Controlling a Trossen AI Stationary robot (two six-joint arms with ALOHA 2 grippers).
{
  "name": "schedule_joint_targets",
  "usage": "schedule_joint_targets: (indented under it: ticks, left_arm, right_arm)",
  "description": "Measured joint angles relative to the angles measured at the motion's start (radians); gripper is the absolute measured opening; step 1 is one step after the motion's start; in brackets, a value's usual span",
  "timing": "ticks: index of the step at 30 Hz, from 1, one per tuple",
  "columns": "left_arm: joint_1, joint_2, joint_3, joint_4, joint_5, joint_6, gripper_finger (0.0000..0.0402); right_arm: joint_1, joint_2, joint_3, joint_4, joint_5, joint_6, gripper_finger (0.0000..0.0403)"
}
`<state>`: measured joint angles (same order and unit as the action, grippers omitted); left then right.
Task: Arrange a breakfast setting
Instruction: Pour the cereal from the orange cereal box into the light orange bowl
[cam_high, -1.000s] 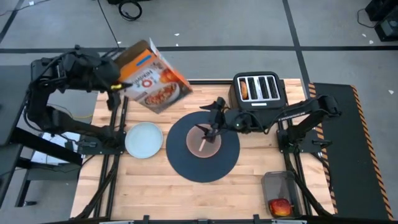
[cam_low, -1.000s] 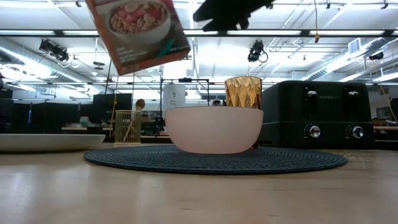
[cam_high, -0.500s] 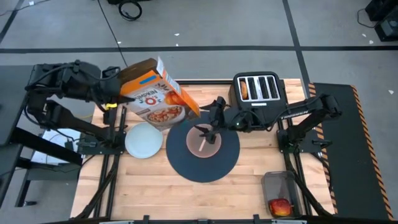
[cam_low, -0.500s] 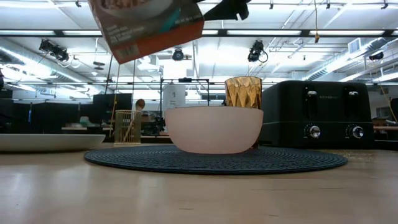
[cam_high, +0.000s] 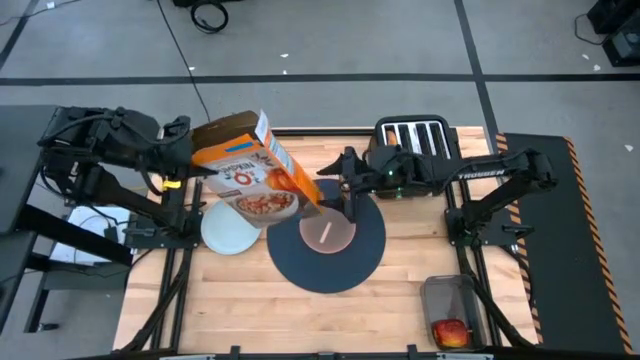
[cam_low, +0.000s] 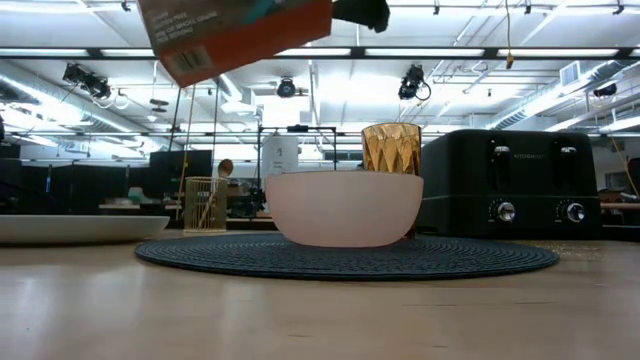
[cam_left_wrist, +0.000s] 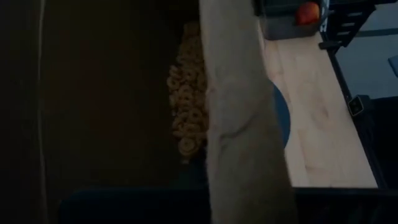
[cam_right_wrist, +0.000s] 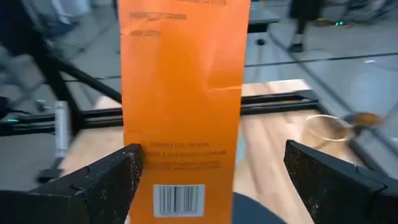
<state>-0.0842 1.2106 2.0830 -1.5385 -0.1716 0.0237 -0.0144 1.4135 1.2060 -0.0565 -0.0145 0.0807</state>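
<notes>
At the centre of the wooden bench lies a large round dark-blue mat, and on it sits a pink bowl. The left end effector, its fingers pressed together on the top edge of a tall orange cereal box, holds the box tilted in the air, its lower corner hanging over the bowl's left rim. In the left wrist view, ring-shaped cereal shows inside the open box. The right end effector hovers just above the bowl's far edge with its fingers spread wide, close beside the box's lower end but not gripping it. In the level view an amber tumbler stands directly behind the bowl. A pale-blue plate lies on the bench just left of the mat, partly under the box. A black four-slot toaster stands at the far edge, behind the right arm. A red apple lies in a clear tray at the near right corner, well apart from both end effectors.
</notes>
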Motion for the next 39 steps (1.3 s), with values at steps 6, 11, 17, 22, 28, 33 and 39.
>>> schedule_joint_targets:
  ticks: [6, 11, 17, 22, 28, 33, 39]
  left_arm:
    - [-0.022, 0.013, 0.000, 0.028, -0.036, -0.005, 0.0001]
    - [-0.022, 0.032, 0.000, 0.029, -0.036, -0.002, 0.0001]
    - [-0.022, 0.045, 0.000, 0.051, -0.056, 0.006, 0.0001]
    - [-0.022, 0.056, -0.002, 0.067, -0.058, 0.015, 0.0002]
    - [-0.022, 0.068, -0.002, 0.081, -0.107, 0.019, 0.0002]
    - [-0.022, 0.068, -0.002, 0.095, -0.129, 0.028, 0.0002]
    - [-0.022, 0.064, 0.002, 0.117, -0.129, 0.003, 0.0030]
  right_arm:
    - [-0.029, 0.046, 0.000, 0.049, -0.172, 0.082, 0.0394]
    - [-0.028, 0.048, 0.000, 0.097, -0.164, 0.094, 0.0392]
    - [-0.025, 0.056, 0.000, 0.117, -0.168, 0.118, 0.0375]
    - [-0.021, 0.084, 0.000, 0.125, -0.170, 0.124, 0.0359]
    - [-0.019, 0.089, 0.000, 0.129, -0.174, 0.111, 0.0324]
    - [-0.015, 0.089, 0.000, 0.146, -0.166, 0.106, 0.0272]
    - [-0.014, 0.090, 0.000, 0.150, -0.159, 0.100, 0.0250]
